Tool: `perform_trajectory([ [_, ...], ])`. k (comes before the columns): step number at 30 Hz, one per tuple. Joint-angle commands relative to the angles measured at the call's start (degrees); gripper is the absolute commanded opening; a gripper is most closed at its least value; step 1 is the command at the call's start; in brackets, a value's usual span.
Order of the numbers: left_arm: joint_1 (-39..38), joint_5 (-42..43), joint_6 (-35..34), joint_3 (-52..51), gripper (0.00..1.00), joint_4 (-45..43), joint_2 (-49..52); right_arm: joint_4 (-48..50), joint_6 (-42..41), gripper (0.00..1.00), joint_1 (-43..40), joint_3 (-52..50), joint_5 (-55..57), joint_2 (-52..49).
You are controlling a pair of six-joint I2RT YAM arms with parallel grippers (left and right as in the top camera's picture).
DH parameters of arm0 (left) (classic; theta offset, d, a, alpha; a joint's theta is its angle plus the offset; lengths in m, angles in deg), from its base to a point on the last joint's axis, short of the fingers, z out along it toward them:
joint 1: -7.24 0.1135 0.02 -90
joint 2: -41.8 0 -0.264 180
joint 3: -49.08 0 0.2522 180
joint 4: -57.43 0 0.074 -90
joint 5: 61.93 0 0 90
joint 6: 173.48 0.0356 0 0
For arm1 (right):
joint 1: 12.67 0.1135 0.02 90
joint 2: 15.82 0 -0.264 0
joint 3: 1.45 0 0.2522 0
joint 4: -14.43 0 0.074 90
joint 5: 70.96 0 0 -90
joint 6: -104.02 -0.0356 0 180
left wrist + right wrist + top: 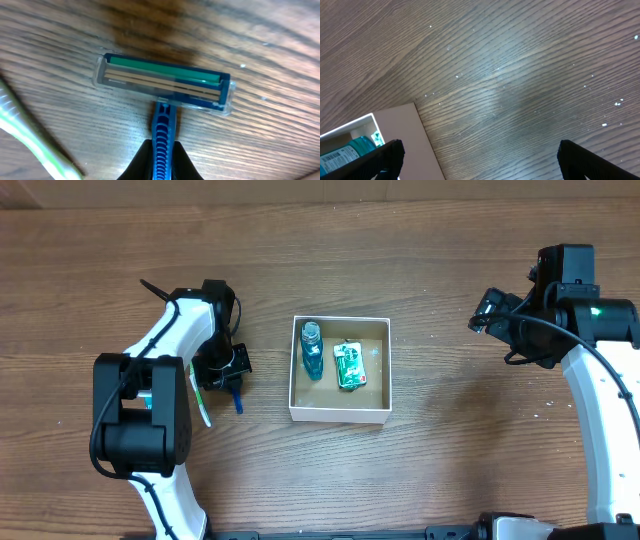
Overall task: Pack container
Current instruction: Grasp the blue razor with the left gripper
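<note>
The container [339, 416], a shallow square cardboard box with white walls and a brown bottom, sits mid-table. It holds a blue bottle [311, 350] and a green packet [349, 366]. My left gripper [229, 380] is left of the box, shut on the blue handle of a razor [163, 82]. The razor's clear head with a green strip lies just over the wood. My right gripper [480, 160] is open and empty, up at the far right. The box's corner [395, 130] and the bottle [342, 152] show in the right wrist view.
A white and green toothbrush [201, 400] lies on the table just left of the razor; it also shows blurred in the left wrist view [30, 140]. The wooden table stretches around the box.
</note>
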State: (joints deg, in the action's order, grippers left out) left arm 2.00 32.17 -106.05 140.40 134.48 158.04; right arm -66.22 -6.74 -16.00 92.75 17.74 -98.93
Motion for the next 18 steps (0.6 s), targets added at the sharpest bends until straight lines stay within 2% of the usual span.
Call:
perform_trajectory([
  [1,-2.1,-1.5,0.5,4.8,0.04,1.8,-9.3,0.5,0.2,1.0,-0.1,-0.1,-0.3,0.0],
  [5,-9.8,-4.0,4.5,7.4,0.04,1.0,-23.8,0.7,0.2,1.0,-0.1,-0.1,-0.3,0.0],
  [9,-23.9,-7.2,17.4,7.4,0.04,-3.0,-32.8,0.8,0.8,1.0,-0.1,-0.1,-0.3,0.0],
  [11,-30.0,-10.7,22.8,7.2,0.04,-3.2,-32.5,0.8,0.8,1.0,-0.1,-0.1,-0.3,0.0],
  [14,-34.7,-11.1,28.2,6.6,0.04,-3.7,-29.5,0.8,0.8,1.0,-0.1,-0.1,-0.3,0.0],
  [18,-36.6,-10.1,29.2,6.3,0.04,-3.7,-22.5,0.8,0.8,1.0,-0.1,-0.1,-0.3,0.0],
])
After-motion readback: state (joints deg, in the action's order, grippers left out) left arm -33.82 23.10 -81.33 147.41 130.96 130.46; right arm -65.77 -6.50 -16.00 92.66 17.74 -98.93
